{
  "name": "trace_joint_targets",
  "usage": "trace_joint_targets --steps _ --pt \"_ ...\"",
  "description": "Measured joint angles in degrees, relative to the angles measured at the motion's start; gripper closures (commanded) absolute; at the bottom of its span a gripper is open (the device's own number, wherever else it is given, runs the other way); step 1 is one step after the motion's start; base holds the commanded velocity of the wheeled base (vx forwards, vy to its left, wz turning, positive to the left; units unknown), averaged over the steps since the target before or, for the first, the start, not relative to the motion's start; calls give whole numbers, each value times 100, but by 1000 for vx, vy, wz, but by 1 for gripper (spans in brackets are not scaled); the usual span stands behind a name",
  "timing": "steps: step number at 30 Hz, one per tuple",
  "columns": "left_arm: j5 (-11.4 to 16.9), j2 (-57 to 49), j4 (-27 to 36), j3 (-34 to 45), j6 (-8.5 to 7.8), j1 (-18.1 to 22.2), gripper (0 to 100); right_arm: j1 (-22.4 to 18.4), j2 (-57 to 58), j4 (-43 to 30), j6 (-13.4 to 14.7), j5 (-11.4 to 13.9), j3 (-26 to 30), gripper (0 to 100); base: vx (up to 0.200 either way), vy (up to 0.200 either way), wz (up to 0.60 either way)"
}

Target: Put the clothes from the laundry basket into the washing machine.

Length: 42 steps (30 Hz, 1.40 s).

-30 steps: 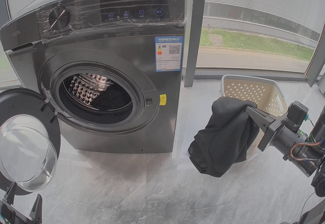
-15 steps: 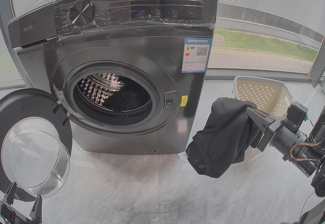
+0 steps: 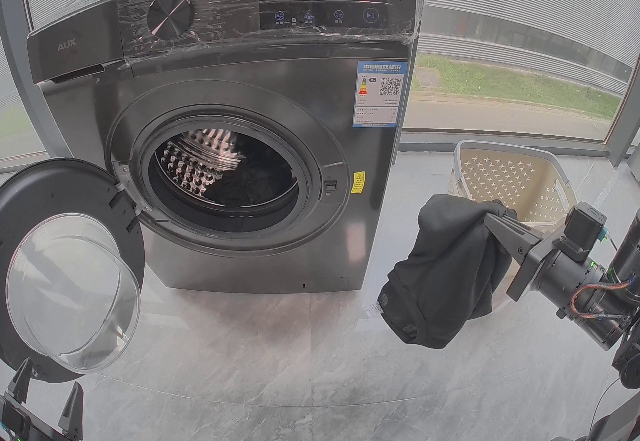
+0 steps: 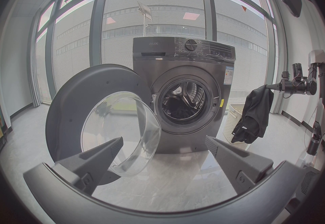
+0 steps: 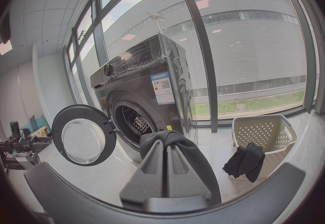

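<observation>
Floor: pale, glossy marbled tile floor (image 3: 267,356), running up to a wall of tall windows (image 3: 527,2) with a grey building and a strip of grass outside.
Machine: grey front-loading washing machine (image 3: 267,82) standing by the glass, its control panel under clear film.
Door: round porthole door (image 3: 67,262) swung wide open toward the robot's left, so the drum mouth faces the room unobstructed.
Drum: dark clothes (image 3: 250,186) lie in its bottom.
Basket: beige perforated laundry basket (image 3: 513,179) on the floor near the machine's right flank, close to the window.
Right arm: right gripper (image 3: 500,226) with its claw pressed together on a dark garment (image 3: 453,262). The garment hangs free above the floor, in front of the basket and to the right of the machine.
Left arm: left gripper (image 4: 163,141) with its claw spread wide and nothing between the fingers, well above the floor by the open door.
Open room: bare tile lies between the hanging garment and the drum mouth, and the door's edge is well apart from the garment.
Right wrist view: a second dark cloth (image 5: 245,163) is draped over the basket's near rim, where the head view has the held garment in front.
Left wrist view: the garment seen side-on, dangling from the fingertips beside the basket.
</observation>
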State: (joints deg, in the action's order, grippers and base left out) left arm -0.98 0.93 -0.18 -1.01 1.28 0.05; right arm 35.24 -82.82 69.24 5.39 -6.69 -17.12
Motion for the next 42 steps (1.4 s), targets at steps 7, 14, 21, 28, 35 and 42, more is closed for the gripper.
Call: trace_joint_targets --steps 7,14,21,28,35,42 --pt "5 1 2 0 0 5 0 -5 -11 15 -2 12 50 100 0 200 0" --pt "0 1 2 0 2 0 0 0 -13 15 -2 5 50 100 0 200 0" --pt "-2 1 2 0 2 0 0 0 -15 17 0 16 50 100 0 200 0" --pt "-4 1 2 0 2 0 0 6 -15 0 5 29 56 100 0 0 0" --pt "-4 4 5 0 0 -2 0 61 -30 -11 29 32 80 100 0 0 0" --pt "-24 4 -4 0 -146 6 0 439 -39 6 148 62 150 100 0 0 0"
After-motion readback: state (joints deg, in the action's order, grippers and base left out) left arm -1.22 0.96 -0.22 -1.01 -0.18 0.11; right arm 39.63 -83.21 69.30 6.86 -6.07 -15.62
